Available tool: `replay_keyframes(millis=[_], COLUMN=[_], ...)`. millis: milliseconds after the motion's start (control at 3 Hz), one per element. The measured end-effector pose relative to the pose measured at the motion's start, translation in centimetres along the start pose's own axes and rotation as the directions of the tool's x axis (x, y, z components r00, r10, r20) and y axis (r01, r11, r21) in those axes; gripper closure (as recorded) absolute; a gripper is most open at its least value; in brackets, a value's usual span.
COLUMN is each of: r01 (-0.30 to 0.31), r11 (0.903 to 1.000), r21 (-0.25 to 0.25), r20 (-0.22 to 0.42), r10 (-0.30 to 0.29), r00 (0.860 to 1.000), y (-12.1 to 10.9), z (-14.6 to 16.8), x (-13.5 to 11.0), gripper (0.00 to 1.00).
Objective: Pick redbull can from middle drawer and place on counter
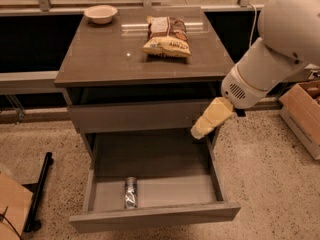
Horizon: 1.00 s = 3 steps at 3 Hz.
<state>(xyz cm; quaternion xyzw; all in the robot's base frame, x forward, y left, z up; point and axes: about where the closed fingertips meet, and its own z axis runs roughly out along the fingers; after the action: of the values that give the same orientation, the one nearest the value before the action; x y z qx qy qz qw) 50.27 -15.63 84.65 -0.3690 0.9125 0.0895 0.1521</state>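
Nearest: middle drawer (155,215) pulled fully out, front panel toward the camera, tray open to above. One redbull can (131,192) lies on its side on the tray floor, left of centre, just behind the front panel, long axis running front to back, clear of both side walls. Nothing else shows in the tray. Judged handling: thin metal, stiff but easily dented if squeezed hard; smooth and likely slippery; round, so apt to roll sideways when nudged. Weight unknown, since full or empty cannot be told. Best hold looks to be across the middle of the body, jaws closing on the two long sides from above. Next back: one gripper (202,128), pale yellow, hangs over the tray's right rear corner, above and well apart from the can, holding nothing; open or closed cannot be told. Behind it, one upper drawer (135,115), closed. Farther: counter (110,59) with one chip bag (167,36) mid-right and one bowl (100,13) at the far left corner.
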Motion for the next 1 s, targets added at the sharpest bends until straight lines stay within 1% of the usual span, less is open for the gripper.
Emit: replay_keyframes(millis=[333, 667, 1000], r01=[-0.049, -0.056, -0.137], r11=[0.9977, 0.9971, 0.9876], r21=[-0.046, -0.052, -0.076], r20=[-0.054, -0.059, -0.068], r10=[0.047, 0.053, 0.132], r00=[0.997, 0.997, 0.989], y=[0.1, 0.1, 0.1], z=[5.0, 5.4, 8.5], x=[-0.9, -1.0, -1.8], gripper=[0.0, 0.0, 0.0])
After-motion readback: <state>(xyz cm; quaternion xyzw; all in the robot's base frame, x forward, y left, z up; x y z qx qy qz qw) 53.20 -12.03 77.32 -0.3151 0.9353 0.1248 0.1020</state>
